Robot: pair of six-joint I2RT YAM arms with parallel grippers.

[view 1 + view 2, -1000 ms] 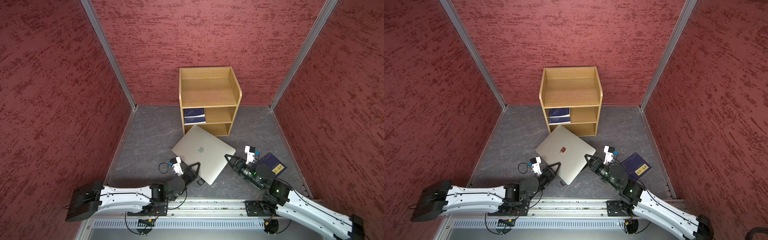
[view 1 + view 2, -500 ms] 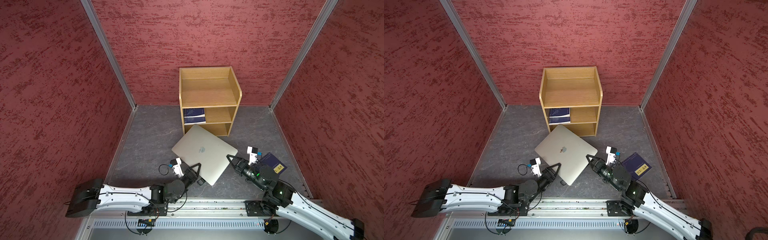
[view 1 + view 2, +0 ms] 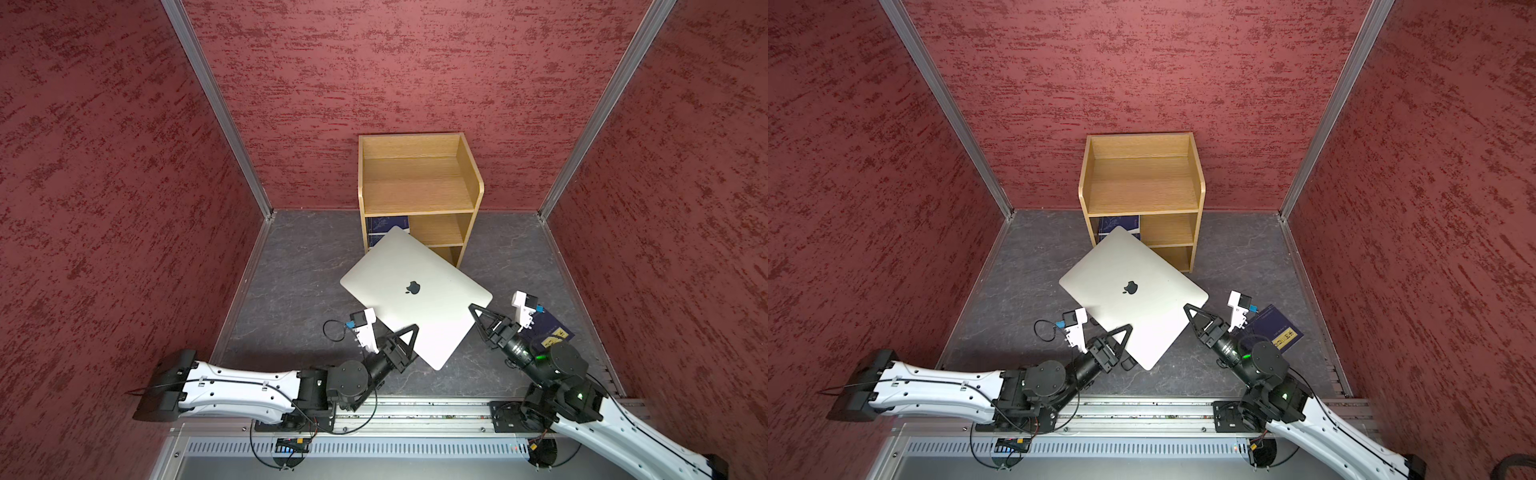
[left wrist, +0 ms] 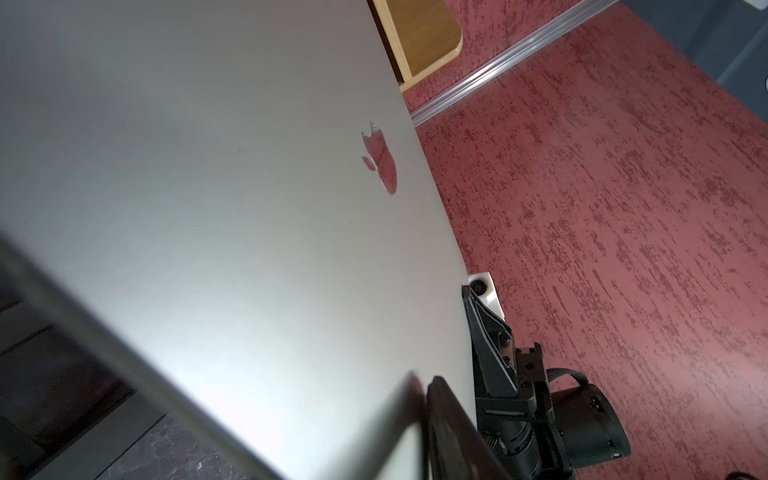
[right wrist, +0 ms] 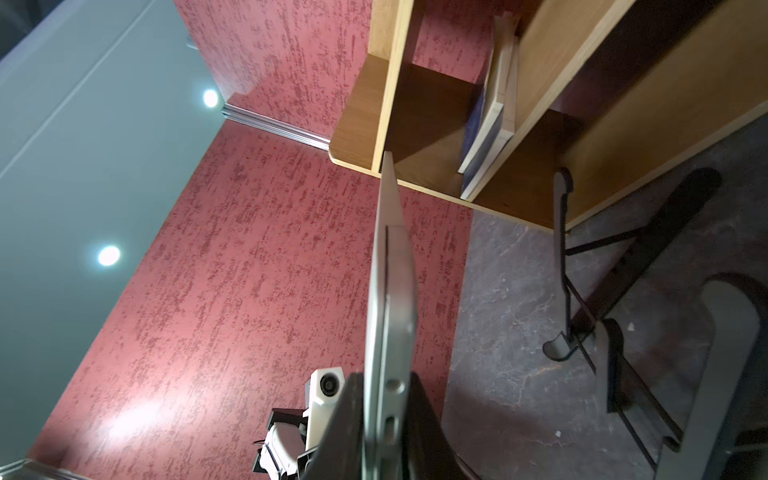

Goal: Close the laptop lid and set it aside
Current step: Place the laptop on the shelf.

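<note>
Near side: the left gripper [image 3: 409, 334] is clamped on the near left edge of the laptop [image 3: 415, 299], with one finger lying on top. The right gripper [image 3: 478, 313] is clamped on the laptop's right edge, a finger on either face in the right wrist view. The laptop lid [image 4: 208, 208] is shut flat against the base, logo outward. The laptop is held between both grippers, above the desk [image 3: 299, 266] and clear of the black folding stand [image 5: 561, 257]. A dark blue book [image 3: 548, 332] lies flat beside the right arm. Behind, a wooden shelf [image 3: 415, 178] holds more blue books [image 3: 388, 226].
</note>
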